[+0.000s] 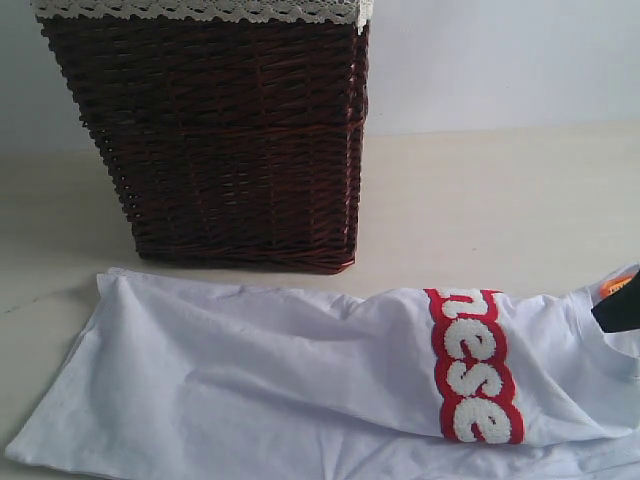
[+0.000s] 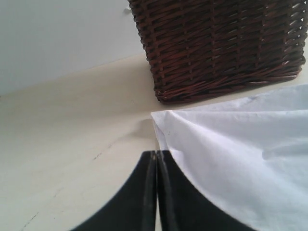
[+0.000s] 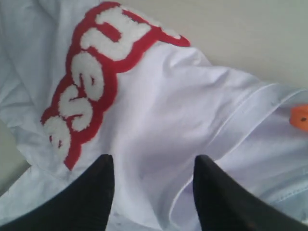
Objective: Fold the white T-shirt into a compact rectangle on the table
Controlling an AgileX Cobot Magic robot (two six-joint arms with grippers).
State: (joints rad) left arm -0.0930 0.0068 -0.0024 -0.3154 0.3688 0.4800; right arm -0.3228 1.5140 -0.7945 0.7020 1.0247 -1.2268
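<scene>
The white T-shirt (image 1: 260, 380) lies in a long folded band on the table (image 1: 500, 200), with its red-outlined lettering (image 1: 475, 365) near the right end. My right gripper (image 3: 153, 160) hovers just over the cloth beside the lettering (image 3: 91, 77); it is open, with only creased fabric below the gap. In the exterior view it shows as a dark shape (image 1: 620, 308) at the right edge. My left gripper (image 2: 156, 154) is shut at the shirt's other end (image 2: 231, 159). The cloth edge runs behind one finger and no cloth shows between the tips. The exterior view does not show this gripper.
A dark brown wicker basket (image 1: 225, 140) with cream lace trim stands on the table just behind the shirt's left half, close to the shirt's far corner (image 2: 161, 118). A small orange patch (image 3: 301, 118) sits by the shirt's neck seam. A pale wall (image 1: 500, 60) is behind.
</scene>
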